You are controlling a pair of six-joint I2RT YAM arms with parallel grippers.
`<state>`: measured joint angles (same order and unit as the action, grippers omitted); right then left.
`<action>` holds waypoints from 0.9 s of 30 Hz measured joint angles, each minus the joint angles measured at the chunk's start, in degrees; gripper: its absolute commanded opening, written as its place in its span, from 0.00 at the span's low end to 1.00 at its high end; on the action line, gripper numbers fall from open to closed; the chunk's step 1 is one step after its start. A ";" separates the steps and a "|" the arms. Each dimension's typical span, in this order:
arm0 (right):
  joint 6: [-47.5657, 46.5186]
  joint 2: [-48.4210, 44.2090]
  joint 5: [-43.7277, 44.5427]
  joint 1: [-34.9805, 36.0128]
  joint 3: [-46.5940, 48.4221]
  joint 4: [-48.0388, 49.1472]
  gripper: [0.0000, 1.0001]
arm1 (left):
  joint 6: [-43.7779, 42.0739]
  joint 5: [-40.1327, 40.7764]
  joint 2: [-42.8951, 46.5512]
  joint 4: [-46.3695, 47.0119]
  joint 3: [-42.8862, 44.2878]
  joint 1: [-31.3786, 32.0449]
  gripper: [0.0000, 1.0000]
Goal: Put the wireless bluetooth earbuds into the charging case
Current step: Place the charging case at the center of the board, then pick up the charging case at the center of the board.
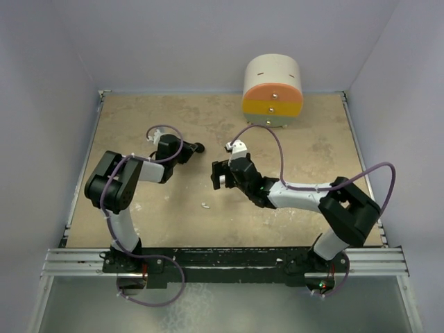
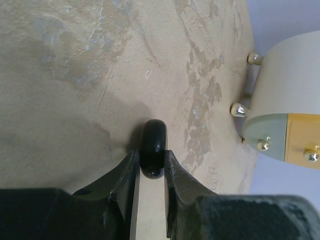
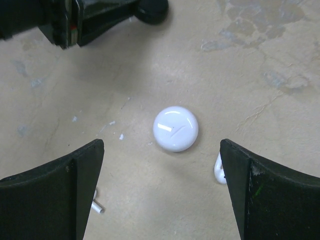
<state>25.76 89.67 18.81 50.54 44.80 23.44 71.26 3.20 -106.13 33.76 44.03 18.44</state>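
Left wrist view showed the left tool (image 2: 151,155) pressed together on a black disc (image 2: 153,140), pinched edge-on between the two fingers with its rounded end sticking out past the tips. Beyond it lay the mottled beige counter (image 2: 75,75), and at the far right stood a rounded drawer unit (image 2: 285,80) with small metal knobs.

Right wrist view showed the right tool (image 3: 161,147) spread wide, hovering over a white charging case (image 3: 175,128) that lay flat on the counter between the fingers and touched neither. A white earbud (image 3: 218,167) lay just beside one finger, partly hidden by it. A second white earbud (image 3: 98,208) peeked out beside the other finger. I could not tell whether either finger touched them.

From the top external view, the two tools were near each other at mid-counter, left tool to the left and slightly farther back, and the drawer unit stood against the far wall.
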 measured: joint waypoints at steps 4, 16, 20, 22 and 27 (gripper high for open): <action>0.17 4.13 -1.95 0.00 0.74 -0.15 0.99 | -0.55 -1.60 -0.81 0.04 1.27 -0.83 0.30; 1.14 10.75 -3.82 -0.22 3.02 0.02 0.99 | -2.12 -2.71 1.31 -3.54 1.38 -4.87 0.52; 1.16 12.50 -4.76 -0.28 4.17 0.35 0.98 | -2.12 -1.20 10.36 -6.10 -2.93 -5.57 0.52; 1.14 13.29 -4.87 -0.31 4.52 0.66 0.98 | -2.12 0.04 17.49 -7.72 -5.57 -5.57 0.52; 1.11 14.10 -5.49 -0.24 5.29 1.42 0.96 | -3.26 3.43 33.57 -12.90 -8.96 -5.57 0.55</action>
<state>26.87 103.77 13.32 50.30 50.09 24.86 68.01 6.63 -72.55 20.86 35.07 12.86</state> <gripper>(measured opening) 0.967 0.534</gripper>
